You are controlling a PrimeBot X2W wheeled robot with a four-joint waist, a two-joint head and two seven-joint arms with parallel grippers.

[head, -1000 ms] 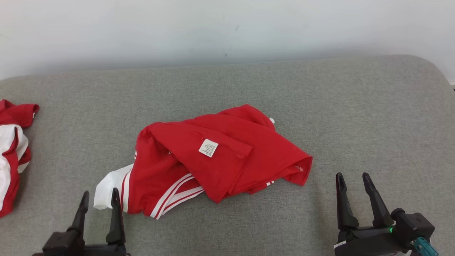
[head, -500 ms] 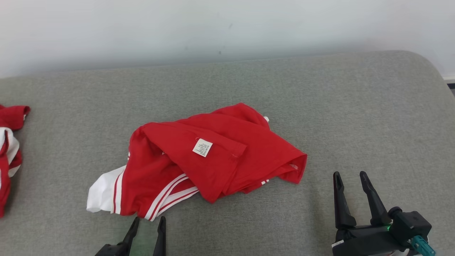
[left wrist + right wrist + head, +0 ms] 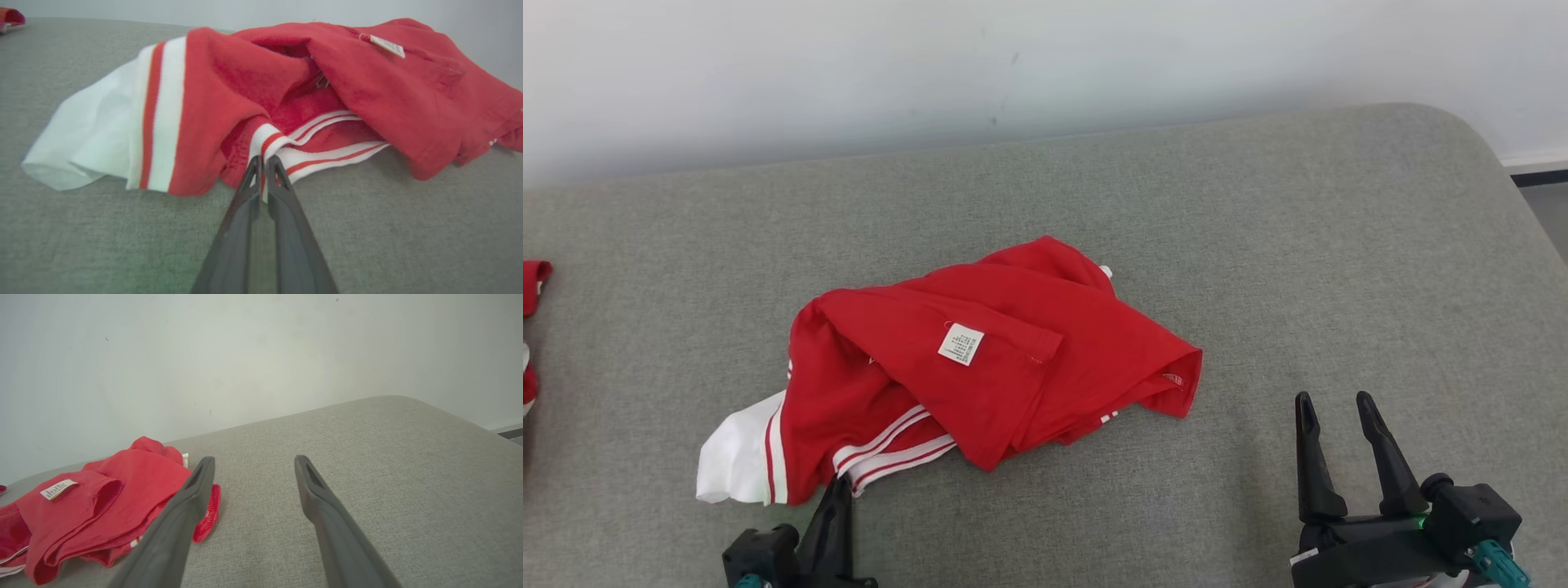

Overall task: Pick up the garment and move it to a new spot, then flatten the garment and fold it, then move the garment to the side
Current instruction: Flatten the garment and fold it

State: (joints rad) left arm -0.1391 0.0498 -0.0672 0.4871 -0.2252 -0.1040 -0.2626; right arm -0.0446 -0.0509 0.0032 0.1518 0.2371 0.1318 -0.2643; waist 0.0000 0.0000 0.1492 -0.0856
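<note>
The red garment [image 3: 1021, 367] with white stripes and a white panel lies crumpled mid-cushion, a white label [image 3: 961, 344] showing on top. In the left wrist view, my left gripper [image 3: 263, 159] is pinched shut on the striped hem of the garment [image 3: 367, 90] at its near edge. In the head view, the left gripper [image 3: 840, 488] touches the garment's front edge near the stripes. My right gripper [image 3: 1334, 398] stands open to the right of the garment, apart from it. In the right wrist view, the right gripper [image 3: 253, 460] holds nothing, and the garment [image 3: 102, 506] lies to its left.
The grey padded surface [image 3: 1339, 261] runs back to a pale wall [image 3: 1045, 65], with a rounded corner at the far right and floor [image 3: 1547, 212] beyond. Another red and white garment [image 3: 529, 327] peeks in at the left edge.
The head camera has turned right, shifting the picture left. My left gripper moved right to the garment's front edge and closed on the striped hem. The right gripper kept its place.
</note>
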